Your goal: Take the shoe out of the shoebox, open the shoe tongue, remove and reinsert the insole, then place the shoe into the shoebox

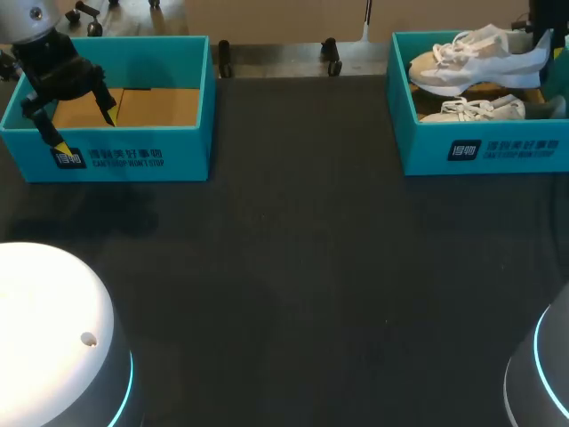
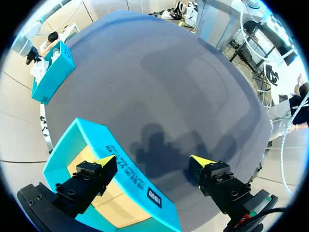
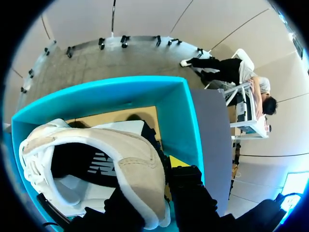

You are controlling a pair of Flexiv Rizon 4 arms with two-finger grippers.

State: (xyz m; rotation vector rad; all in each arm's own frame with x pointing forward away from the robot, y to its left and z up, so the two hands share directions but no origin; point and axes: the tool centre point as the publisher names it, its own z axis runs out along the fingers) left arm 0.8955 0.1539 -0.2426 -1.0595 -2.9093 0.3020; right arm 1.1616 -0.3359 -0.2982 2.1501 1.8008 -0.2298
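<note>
Left gripper (image 1: 84, 129) hangs wide open astride the front wall of the left shoebox (image 1: 133, 151). 1 yellow-tipped finger is over the bare cardboard floor and the other is outside, above the black table (image 1: 293, 267). Its arm comes down from the far left corner.

Right gripper (image 3: 154, 186) is clamped on the heel collar of a white and beige shoe (image 1: 476, 58). Only 1 of its yellow tips shows. That shoe sits inside the right shoebox (image 1: 427, 133), behind a second shoe (image 1: 471, 111).

Both teal boxes carry a dark label (image 1: 70, 158) and a line of dark print on the front. The held shoe's dark inside shows a white logo.
</note>
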